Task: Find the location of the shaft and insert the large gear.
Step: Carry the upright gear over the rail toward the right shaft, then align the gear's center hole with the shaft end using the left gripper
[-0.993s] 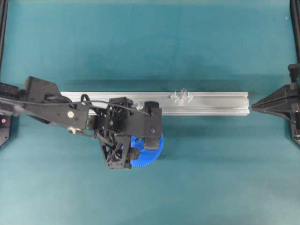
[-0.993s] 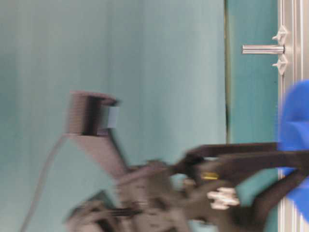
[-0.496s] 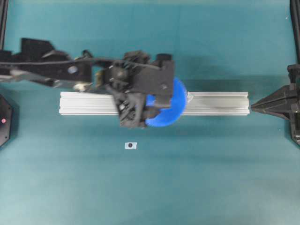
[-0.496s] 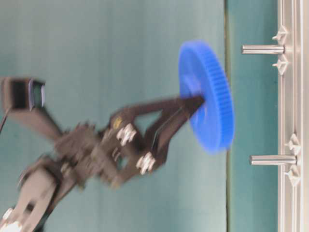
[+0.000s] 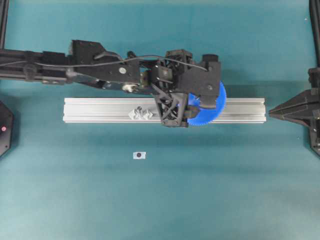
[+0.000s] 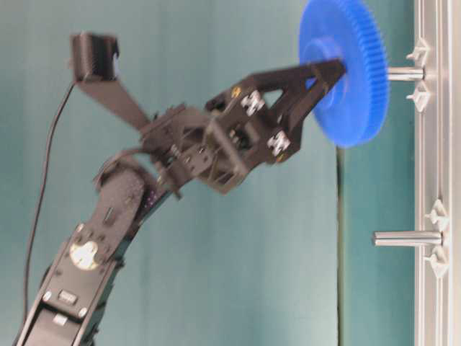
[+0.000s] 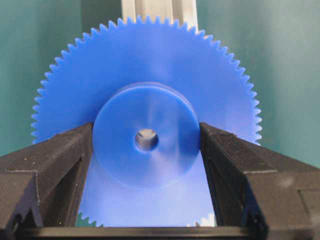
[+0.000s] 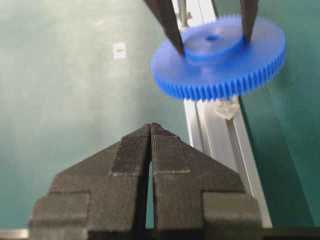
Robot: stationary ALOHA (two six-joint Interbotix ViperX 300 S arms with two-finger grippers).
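**Operator:** Where is the large gear, and what holds it?

**Technician:** You will find the large gear [image 6: 344, 71] clear of the bench, directly over the rail [image 5: 100, 110], near the rail's end on the side of the idle arm. The left gripper [image 7: 146, 142] carries it: the jaws stand wide and press on opposite sides of the raised hub. The gear face is turned towards the rail.

**Operator:** Is it on the shaft?

**Technician:** Not seated. In the table-level view the shaft [image 6: 405, 73] shows between gear and rail, and the gear appears to hang at its tip. Through the centre hole, the wrist view shows something pale, probably the pin's end. Whether the tip has entered the hole, you cannot tell. A second pin [image 6: 407, 238] stands further along the rail, uncovered.

**Operator:** What remains?

**Technician:** Pick-up and carry are done. You have still to centre the hole, press the gear down to the rail, then release. The right gripper [image 8: 150, 131] waits beyond the rail's end, jaws closed together on nothing.
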